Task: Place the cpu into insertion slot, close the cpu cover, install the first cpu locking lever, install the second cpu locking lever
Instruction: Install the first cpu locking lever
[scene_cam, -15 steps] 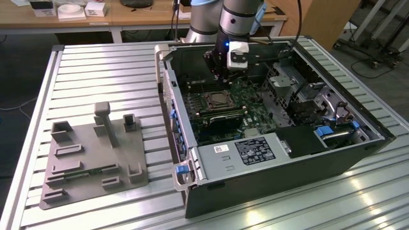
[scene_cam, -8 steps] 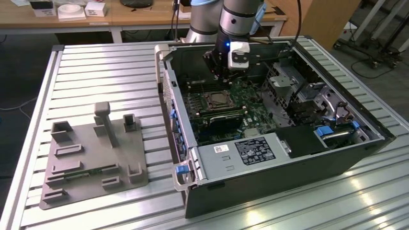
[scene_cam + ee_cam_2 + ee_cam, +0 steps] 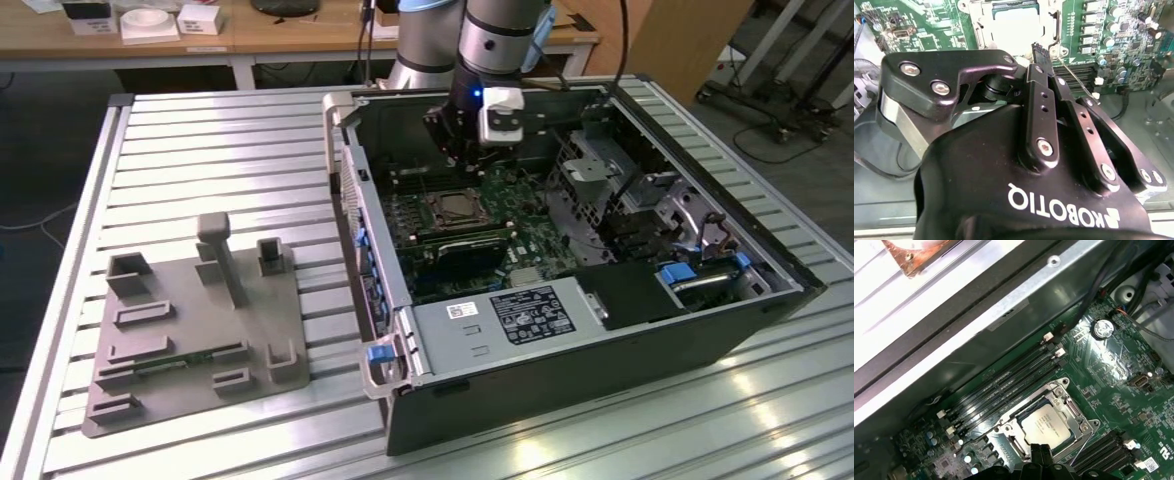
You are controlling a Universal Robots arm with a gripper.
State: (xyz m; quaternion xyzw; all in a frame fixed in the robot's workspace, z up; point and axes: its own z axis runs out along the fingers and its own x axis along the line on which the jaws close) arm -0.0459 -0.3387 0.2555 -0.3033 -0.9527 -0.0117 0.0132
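Observation:
The cpu (image 3: pixel 1046 424) lies flat in the insertion slot (image 3: pixel 461 209) on the green board, its pale metal top showing through the window of the cpu cover (image 3: pixel 1066 401), which is down around it. In the second wrist view the cpu (image 3: pixel 1014 24) sits just beyond the fingertips. My gripper (image 3: pixel 470 160) hangs inside the open computer case, slightly behind and above the slot. Its fingers (image 3: pixel 1041 454) are shut together with nothing between them, close over the slot's edge. A thin wire lever (image 3: pixel 1074 75) sticks out sideways beside the fingertips (image 3: pixel 1038 48), and shows again as a lever (image 3: pixel 1083 444) off the slot's corner.
Long memory slots (image 3: pixel 999 395) run on both sides of the socket. The case wall (image 3: pixel 350 190) rises on the exterior view's left, and a drive cage (image 3: pixel 601 165) and cables crowd its right. A grey fixture (image 3: pixel 187 320) stands on the slatted table outside the case.

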